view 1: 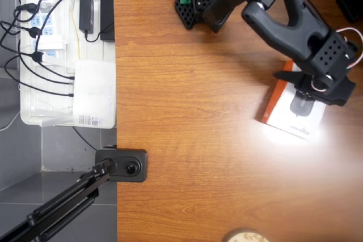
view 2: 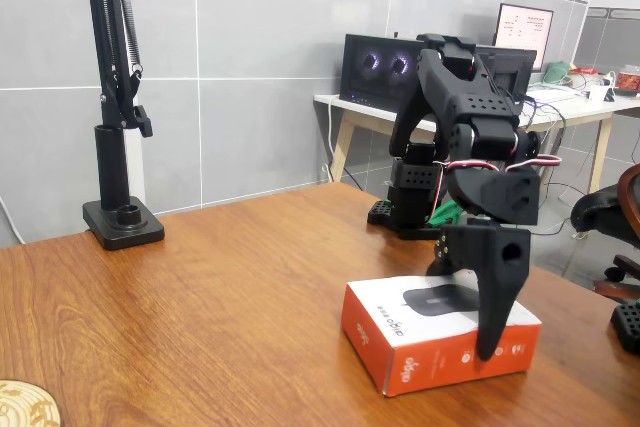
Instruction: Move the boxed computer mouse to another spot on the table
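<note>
Boxed computer mouse [view 2: 437, 335] being straddled by the gripper [view 2: 478, 317] on the bench [view 2: 200, 297].

The white box with its orange-red side is lying flat near the bench's right edge in the overhead view. The black fingers [view 2: 495, 292] are being held spread across it, one reaching down past its near end; whether they are being pressed against it cannot be told.

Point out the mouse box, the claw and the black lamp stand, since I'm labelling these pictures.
Mouse box [view 2: 432, 303]: fixed view, on its white top face with the mouse picture.
Claw [view 2: 482, 299]: fixed view, midway between its fingertips, over the box.
Black lamp stand [view 2: 122, 222]: fixed view, on its flat base on the table.
</note>
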### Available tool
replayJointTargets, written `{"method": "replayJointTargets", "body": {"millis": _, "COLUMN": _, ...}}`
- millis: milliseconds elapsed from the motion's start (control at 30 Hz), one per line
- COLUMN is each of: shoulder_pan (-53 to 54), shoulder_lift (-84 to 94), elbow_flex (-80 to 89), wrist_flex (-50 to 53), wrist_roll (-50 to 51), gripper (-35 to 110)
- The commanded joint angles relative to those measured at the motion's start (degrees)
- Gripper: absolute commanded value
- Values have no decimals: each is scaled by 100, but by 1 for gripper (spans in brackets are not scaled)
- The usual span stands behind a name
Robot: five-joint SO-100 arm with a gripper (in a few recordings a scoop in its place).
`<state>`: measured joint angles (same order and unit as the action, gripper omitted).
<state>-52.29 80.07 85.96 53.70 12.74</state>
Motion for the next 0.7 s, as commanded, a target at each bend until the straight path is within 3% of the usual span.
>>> {"method": "replayJointTargets", "body": {"millis": 0, "shoulder_pan": 9, "shoulder_lift": 26, "elbow_flex": -765, "wrist_flex": 1081, "wrist_roll": -79, "gripper": 0}}
{"method": "replayJointTargets", "body": {"millis": 233, "shoulder_pan": 26, "shoulder_lift": -624, "elbow_flex": -3015, "wrist_flex": 3076, "wrist_roll": -79, "gripper": 0}}
{"method": "replayJointTargets", "body": {"millis": 433, "shoulder_pan": 448, "shoulder_lift": -2013, "elbow_flex": -8016, "wrist_flex": 5774, "wrist_roll": -88, "gripper": 0}}
{"method": "replayJointTargets", "body": {"millis": 533, "shoulder_pan": 826, "shoulder_lift": -1310, "elbow_flex": -7919, "wrist_flex": 5748, "wrist_roll": -79, "gripper": 1}}
{"method": "replayJointTargets", "body": {"millis": 667, "shoulder_pan": 1529, "shoulder_lift": 114, "elbow_flex": -6425, "wrist_flex": 5748, "wrist_roll": 97, "gripper": 1}}
